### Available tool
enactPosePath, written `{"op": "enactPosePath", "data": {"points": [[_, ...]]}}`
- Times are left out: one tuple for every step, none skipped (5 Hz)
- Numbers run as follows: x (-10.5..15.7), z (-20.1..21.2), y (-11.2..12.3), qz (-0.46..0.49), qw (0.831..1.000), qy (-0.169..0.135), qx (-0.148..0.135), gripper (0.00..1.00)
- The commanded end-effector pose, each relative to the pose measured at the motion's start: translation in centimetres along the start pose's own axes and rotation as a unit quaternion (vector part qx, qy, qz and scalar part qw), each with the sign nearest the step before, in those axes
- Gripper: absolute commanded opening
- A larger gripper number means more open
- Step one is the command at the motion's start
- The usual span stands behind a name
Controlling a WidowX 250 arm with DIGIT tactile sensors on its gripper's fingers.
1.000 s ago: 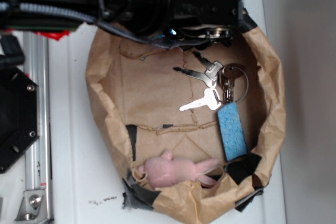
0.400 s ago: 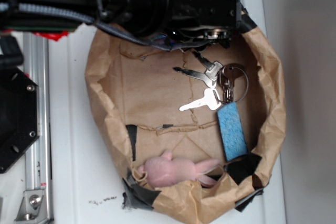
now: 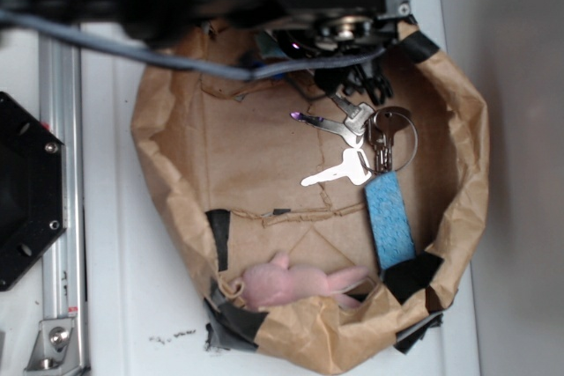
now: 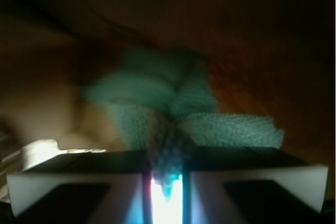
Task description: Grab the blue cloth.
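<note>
Hand clamped on blue cloth, fold pinched between fingers. Keep your squeeze firm, raise straight, avoid keys.

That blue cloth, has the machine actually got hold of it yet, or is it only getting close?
It looks caught. In the wrist view the gripper has its fingers nearly together, pinching a fold of the blue cloth. The view is blurred, so how firm the grip is stays uncertain. From outside, the arm hides the cloth at the paper bag rim. Left: lifting it clear.
</note>
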State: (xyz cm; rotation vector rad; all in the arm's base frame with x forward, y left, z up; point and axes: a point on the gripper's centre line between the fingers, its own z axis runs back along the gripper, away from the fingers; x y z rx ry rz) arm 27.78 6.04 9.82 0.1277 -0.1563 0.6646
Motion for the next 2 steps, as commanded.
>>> {"op": "enactPosePath", "data": {"points": [[-2.5,8.1,-4.7,-0.218,0.963,0.052,-0.153,0.0],[-5.1,8.3,-4.8,-0.311,0.941,0.07,-0.109,0.0]]}}
